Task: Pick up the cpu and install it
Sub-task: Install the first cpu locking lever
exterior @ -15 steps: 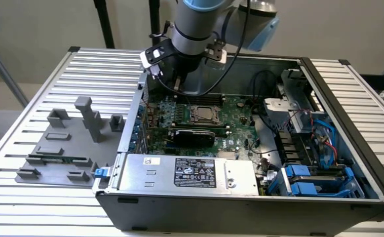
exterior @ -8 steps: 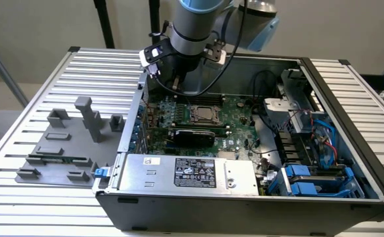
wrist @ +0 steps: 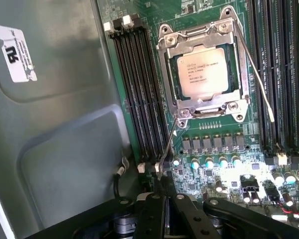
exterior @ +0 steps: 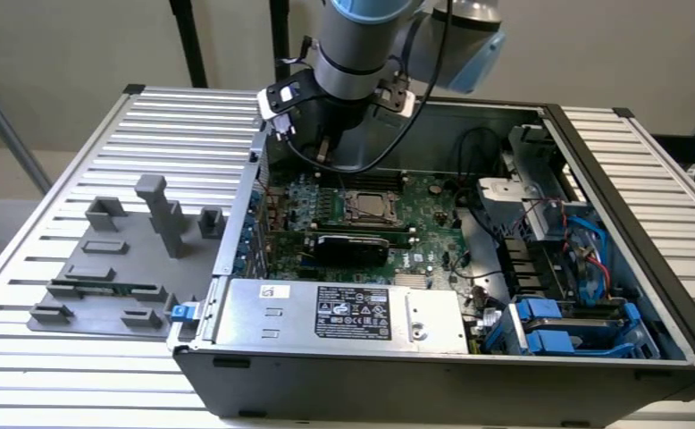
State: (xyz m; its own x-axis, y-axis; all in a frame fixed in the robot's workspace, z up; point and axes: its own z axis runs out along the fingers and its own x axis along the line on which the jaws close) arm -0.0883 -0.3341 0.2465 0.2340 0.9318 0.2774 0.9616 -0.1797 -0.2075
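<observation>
Hovering low over the motherboard (wrist: 209, 149), the pincer (wrist: 164, 195) has its two black fingers pressed together with nothing between them. The cpu (wrist: 202, 72) lies ahead of the fingertips and well apart from them, flat in its socket with the metal socket frame (wrist: 165, 74) around its edges, so the chip looks already seated. Closest to the pincer is a thin wire retention lever (wrist: 167, 147). It runs from the frame's near corner back to a point just in front of the fingertips; whether they touch it I cannot tell. A second wire lever (wrist: 254, 74) runs along the frame's other side.

My reading is that the work in hand concerns the near lever rather than the chip. To do it well, the closed tips should bear only on the lever's free end and carry it in a smooth arc about its hinge. They should also keep off the memory slots (wrist: 139, 89) just beside it and the small capacitors (wrist: 209, 162) on the other side — a slip either way would scrape the board.

The cpu's metal top carries several lines of dark print, too fine to read. A white sticker (wrist: 15, 52) on the case wall (wrist: 65, 149) beside the pincer bears a bold black mark and small text, the latter illegible. In the exterior view the power supply (exterior: 336, 313) carries a black label with white print — also unreadable.
</observation>
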